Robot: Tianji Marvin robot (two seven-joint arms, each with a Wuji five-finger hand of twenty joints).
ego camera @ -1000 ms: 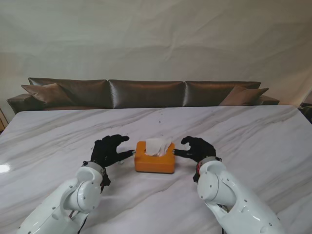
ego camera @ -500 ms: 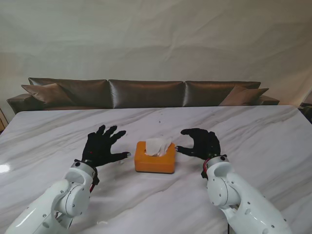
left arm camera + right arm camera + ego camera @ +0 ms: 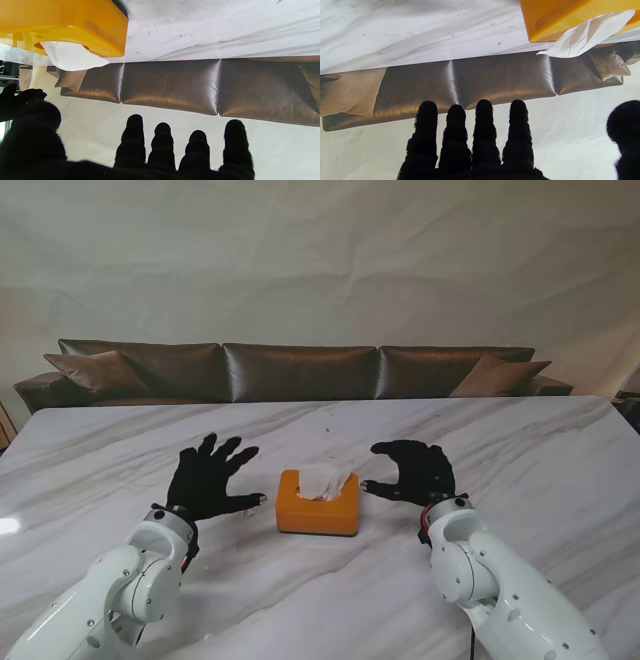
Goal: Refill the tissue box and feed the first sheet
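An orange tissue box [image 3: 318, 504] stands on the marble table [image 3: 520, 450], with a white tissue sheet [image 3: 325, 479] sticking up out of its top slot. My left hand [image 3: 208, 476] in its black glove lies to the box's left, fingers spread, holding nothing, its thumb a short gap from the box. On the other side my right hand [image 3: 412, 470] is open too, its thumb tip pointing at the box without touching. Both wrist views catch a corner of the box [image 3: 75, 22] [image 3: 570, 17] and the sheet [image 3: 70, 56] [image 3: 585, 35] beyond the spread fingers [image 3: 162, 142] [image 3: 483, 130].
A dark brown sofa [image 3: 300, 370] with cushions runs along the table's far edge. A pale wrinkled backdrop [image 3: 320, 260] hangs behind it. Both white forearms [image 3: 130, 590] [image 3: 500, 590] rise from the near corners.
Over the last second both hands drew away from the box sides and opened wider, the left going left, the right going right. Since half a second ago hardly anything has shifted.
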